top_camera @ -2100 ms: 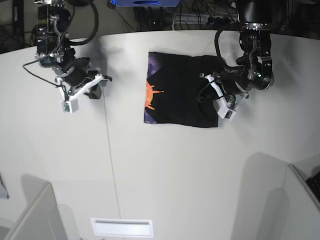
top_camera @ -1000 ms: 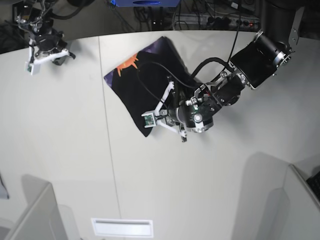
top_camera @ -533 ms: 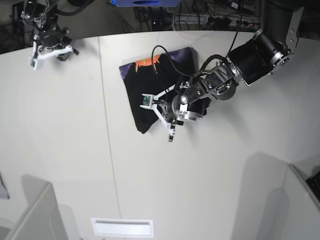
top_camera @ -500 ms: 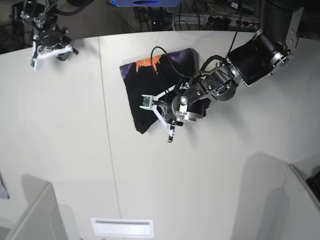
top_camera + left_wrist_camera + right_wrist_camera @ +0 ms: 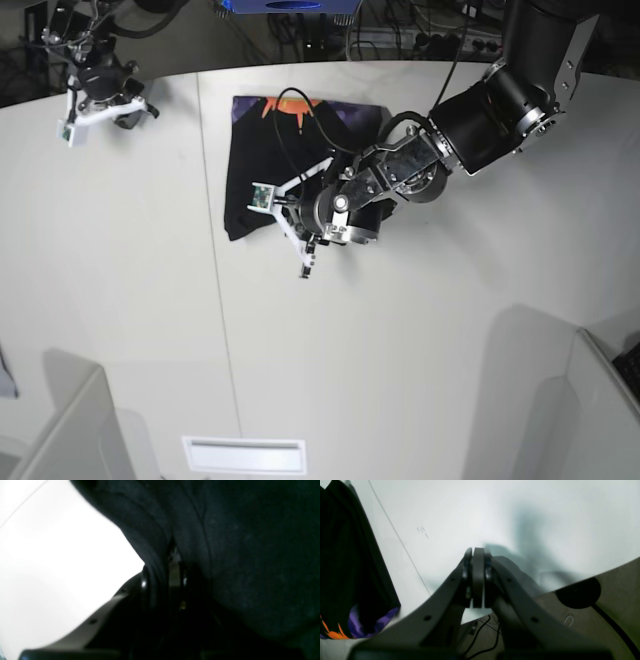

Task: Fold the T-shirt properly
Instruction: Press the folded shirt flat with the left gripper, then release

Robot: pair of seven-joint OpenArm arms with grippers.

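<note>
The black T-shirt (image 5: 262, 150) lies as a folded bundle on the white table (image 5: 420, 340), its orange and purple print (image 5: 283, 108) along the far edge. My left gripper (image 5: 292, 215) sits at the bundle's near right side, shut on the cloth. Dark T-shirt fabric (image 5: 237, 555) fills the left wrist view and bunches between the fingers of the left gripper (image 5: 170, 572). My right gripper (image 5: 100, 95) hovers at the far left corner. Shut and empty, the right gripper (image 5: 477, 580) has the T-shirt (image 5: 342, 562) off to its left in the wrist view.
A thin seam (image 5: 215, 260) runs down the table left of the shirt. Grey partitions stand at the near left (image 5: 70, 430) and near right (image 5: 590, 400). A white slotted plate (image 5: 243, 453) lies at the front edge. Cables and equipment (image 5: 400, 40) crowd the space behind the table.
My left arm has swung the held T-shirt leftward and turned it, so the printed edge now lies along the far side. The right gripper has moved to the far left corner.
</note>
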